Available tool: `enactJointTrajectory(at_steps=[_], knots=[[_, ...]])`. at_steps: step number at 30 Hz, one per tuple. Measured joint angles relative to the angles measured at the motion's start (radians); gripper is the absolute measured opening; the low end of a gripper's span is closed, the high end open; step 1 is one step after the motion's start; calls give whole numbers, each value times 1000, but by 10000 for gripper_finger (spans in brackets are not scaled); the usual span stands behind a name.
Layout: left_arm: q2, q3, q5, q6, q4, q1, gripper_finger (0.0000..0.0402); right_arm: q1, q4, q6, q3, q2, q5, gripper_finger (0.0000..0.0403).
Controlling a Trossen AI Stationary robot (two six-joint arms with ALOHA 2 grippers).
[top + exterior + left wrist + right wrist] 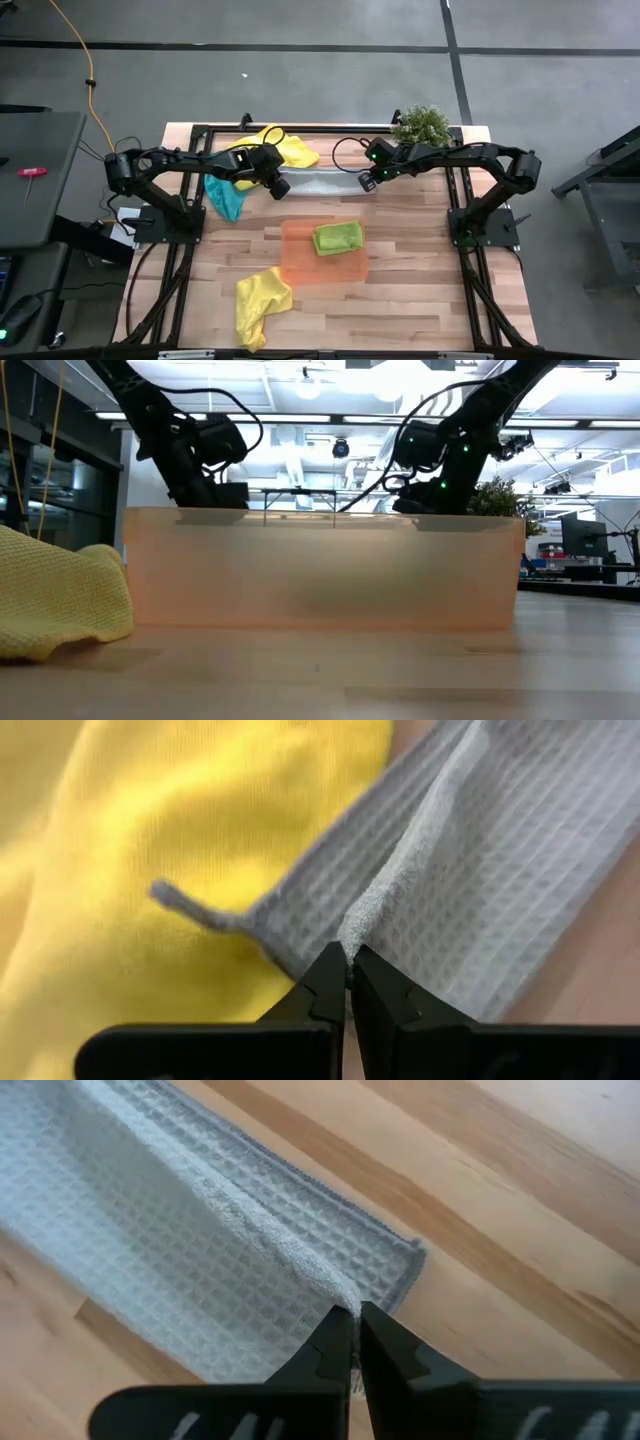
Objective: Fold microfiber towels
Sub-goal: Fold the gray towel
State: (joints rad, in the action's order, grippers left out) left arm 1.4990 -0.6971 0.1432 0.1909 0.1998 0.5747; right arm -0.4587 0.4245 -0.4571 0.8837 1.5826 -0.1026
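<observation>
Across the far half of the desk (420, 300), you see both arms reaching inward from their bases toward one another, elbows bent, wrists angled down at the light grey towel (318, 183). Your left gripper (281, 187) has its jaws pressed together on a raised ridge at that towel's left end; the left wrist view shows the pinch at a corner fold of the waffle-weave cloth (480, 850), with a yellow towel (150, 840) lying just beside it. Your right gripper (366, 184) mirrors this at the right end, jaws pinching the same ridge near the hemmed corner (200, 1230), bare wood beyond. Between the two grips the grey towel lies stretched in a narrow band.

Elsewhere you find the teal-blue towel (225, 198) crumpled under the left arm, partly covered by it, and that yellow towel (285, 148) bunched behind the left gripper. The lime green towel (339, 237) sits folded on the orange tray (310, 262) at mid-desk. A second yellow towel (258, 302) lies loose near the front edge, left of the tray. The potted plant (421, 124) stands at the far right corner.

From the low view, the tray's wall (320, 565) fills the middle and hides the grey towel and both grips; you see only the upper arms above it, the near yellow towel (55, 595) cut off at the edge, and part of the plant (497, 495).
</observation>
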Motion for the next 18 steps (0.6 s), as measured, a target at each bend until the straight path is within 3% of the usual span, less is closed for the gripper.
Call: enactJointTrajectory(at_steps=[9, 18], knots=[[-10, 0, 104, -1, -15, 1, 1, -2, 3, -61, 0, 0, -46, 0], [-10, 0, 107, -2, -15, 1, 1, -2, -1, -61, 0, 0, -54, 0]])
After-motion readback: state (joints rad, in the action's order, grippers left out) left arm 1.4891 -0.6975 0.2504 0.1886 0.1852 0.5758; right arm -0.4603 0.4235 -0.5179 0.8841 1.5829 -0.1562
